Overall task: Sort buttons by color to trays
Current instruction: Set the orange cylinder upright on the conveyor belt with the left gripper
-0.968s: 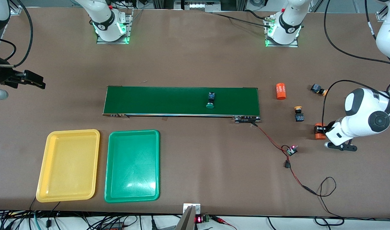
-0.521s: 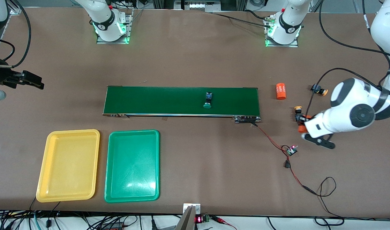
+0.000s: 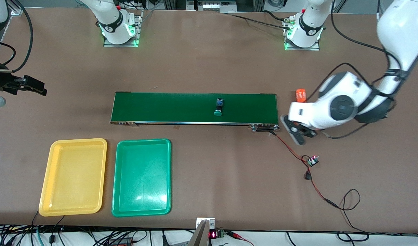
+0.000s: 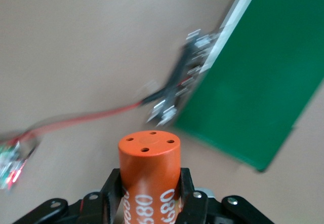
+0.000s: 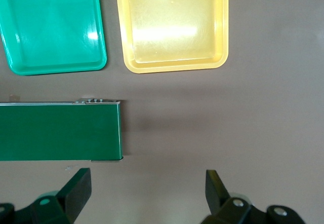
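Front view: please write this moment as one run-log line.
left gripper: holds orange cylinder, over belt end | right gripper: open, waiting | green button: on belt

High front camera overlooks table; wrist cameras (both) share belt (image 3: 194, 108).

Your left hand (image 4: 149, 203) is raised and moving fast at the left arm's end of the table, fingers clamped on a load, while your right hand (image 5: 147, 193) waits wide open.

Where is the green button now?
In the front view, the green button lies on the dark-green belt, past its middle toward the left arm's end, about midway across the belt's width.
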Robot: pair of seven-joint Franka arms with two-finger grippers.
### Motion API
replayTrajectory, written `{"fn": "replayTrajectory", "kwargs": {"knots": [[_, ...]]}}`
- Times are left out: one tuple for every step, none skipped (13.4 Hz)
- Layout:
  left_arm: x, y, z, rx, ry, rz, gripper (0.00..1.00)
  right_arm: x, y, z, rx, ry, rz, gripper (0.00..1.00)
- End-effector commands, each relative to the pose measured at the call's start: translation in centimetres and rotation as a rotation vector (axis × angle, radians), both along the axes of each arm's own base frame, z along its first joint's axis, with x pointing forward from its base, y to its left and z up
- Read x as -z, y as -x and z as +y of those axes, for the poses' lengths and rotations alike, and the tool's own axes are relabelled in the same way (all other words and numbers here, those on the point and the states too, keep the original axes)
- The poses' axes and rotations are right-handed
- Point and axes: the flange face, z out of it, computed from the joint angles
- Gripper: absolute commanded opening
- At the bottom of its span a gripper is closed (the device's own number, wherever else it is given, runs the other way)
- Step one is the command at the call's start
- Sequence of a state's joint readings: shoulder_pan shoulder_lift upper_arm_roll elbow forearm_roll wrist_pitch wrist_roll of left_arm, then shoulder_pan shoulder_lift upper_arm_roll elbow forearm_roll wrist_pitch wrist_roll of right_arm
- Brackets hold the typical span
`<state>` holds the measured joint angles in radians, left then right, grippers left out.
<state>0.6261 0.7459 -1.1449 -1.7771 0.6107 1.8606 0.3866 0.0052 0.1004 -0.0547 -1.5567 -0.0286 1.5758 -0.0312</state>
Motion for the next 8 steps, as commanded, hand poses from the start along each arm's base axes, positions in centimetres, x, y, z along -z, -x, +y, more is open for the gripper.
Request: {"fn": "replayTrajectory", "kwargs": {"knots": [[0.7,3.1,-6.1,0.183,0.054,-0.018,0.24,1.1,-0.7,0.3,0.009,-0.012,0.014,1.00],[1.3,4.0,-7.4,0.217,0.078,-0.030,0.24,1.5,-1.0,0.1,0.014,-0.022,0.019,1.00],[2.2,5.1,-8.6,0.239,0.105,-0.038,0.24,1.3,-1.1,-0.1,0.022,-0.033,0.012,1.00],[2.8,6.1,-9.5,0.260,0.124,-0.045,0.23,1.4,-1.2,-0.1,0.022,-0.039,0.004,1.00],[3.2,6.8,-9.9,0.274,0.123,-0.038,0.23,1.2,-1.3,-0.6,0.031,-0.040,-0.009,1.00],[3.5,7.4,-10.5,0.288,0.121,-0.031,0.23,1.2,-1.3,-0.8,0.036,-0.041,-0.010,1.00],[3.7,8.1,-11.3,0.306,0.118,-0.027,0.26,1.2,-1.3,-0.8,0.038,-0.043,-0.009,1.00],[4.1,8.5,-11.8,0.317,0.113,-0.020,0.52,1.3,-1.3,-0.7,0.035,-0.043,-0.007,1.00]]}}
